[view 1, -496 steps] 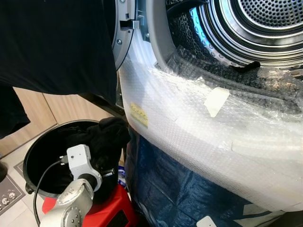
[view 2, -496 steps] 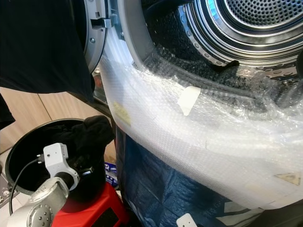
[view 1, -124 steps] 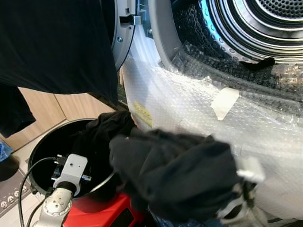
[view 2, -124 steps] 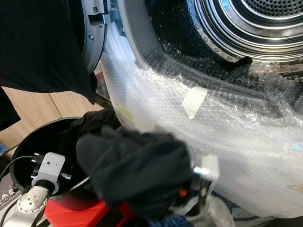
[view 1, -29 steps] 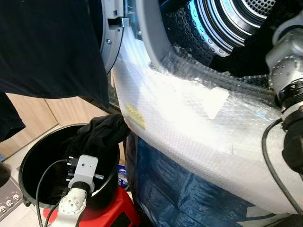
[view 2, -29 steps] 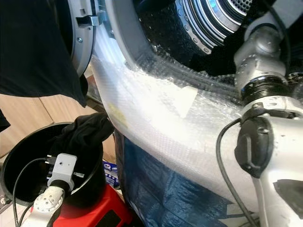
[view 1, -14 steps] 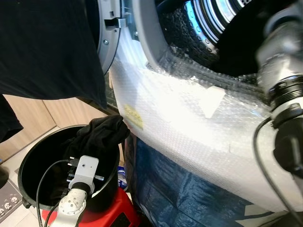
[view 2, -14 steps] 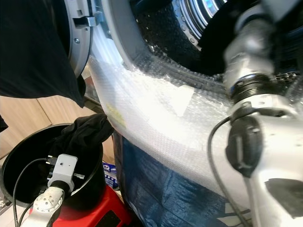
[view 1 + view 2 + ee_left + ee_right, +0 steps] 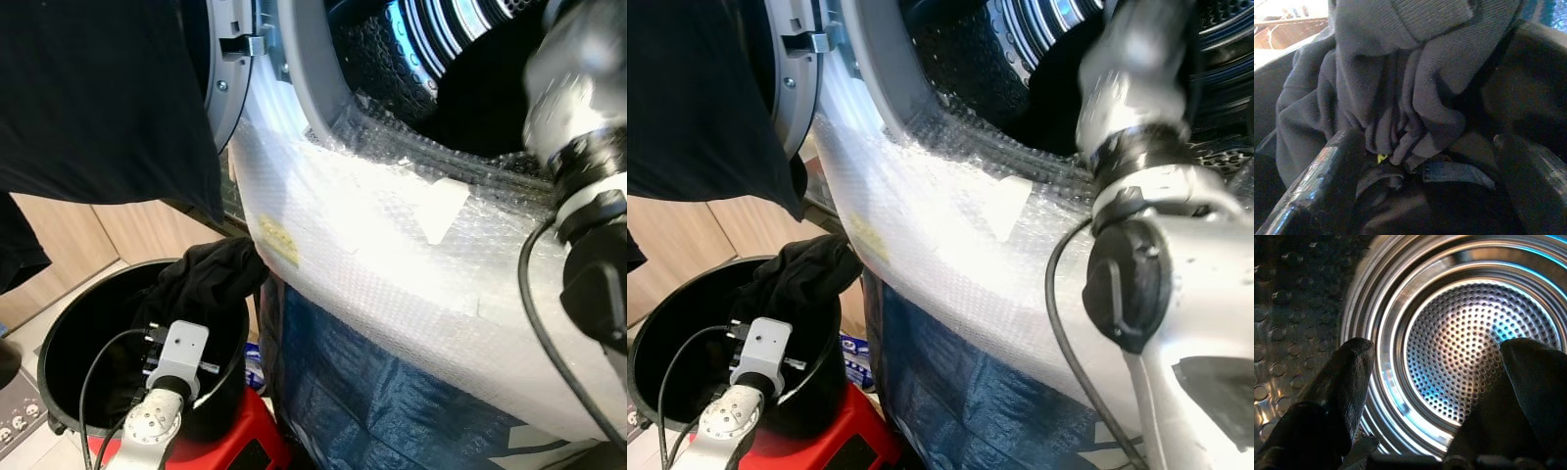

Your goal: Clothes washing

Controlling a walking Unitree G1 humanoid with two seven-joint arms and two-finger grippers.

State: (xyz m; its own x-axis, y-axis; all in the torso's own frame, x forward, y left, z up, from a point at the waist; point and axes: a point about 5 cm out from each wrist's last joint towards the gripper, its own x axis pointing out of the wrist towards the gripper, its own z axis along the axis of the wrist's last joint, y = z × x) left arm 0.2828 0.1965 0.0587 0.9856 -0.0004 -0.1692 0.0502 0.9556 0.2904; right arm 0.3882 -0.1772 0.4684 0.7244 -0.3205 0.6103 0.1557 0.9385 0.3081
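A black bucket [image 9: 59,333] at lower left holds dark clothes [image 9: 206,279] that spill over its far rim. My left gripper [image 9: 1430,183] is down inside it, open, its fingers on either side of the grey and black folds [image 9: 1400,98]. My right arm [image 9: 588,127] reaches through the washer's opening into the steel drum [image 9: 1474,347]. The right gripper [image 9: 1444,382] is open and faces the perforated back wall. A dark mass [image 9: 480,108] lies at the drum mouth beside that arm.
Bubble wrap [image 9: 392,245] covers the washer's front below the opening, with blue sheeting [image 9: 362,392] under it. The open door [image 9: 230,69] stands at upper left, and a black garment [image 9: 98,98] hangs in front of it. The bucket sits on a red stool [image 9: 235,441].
Seconds ago my right gripper carried a dark bundle up from the bucket. It is now inside the drum, and over the last second the arm has shifted a little further up and in.
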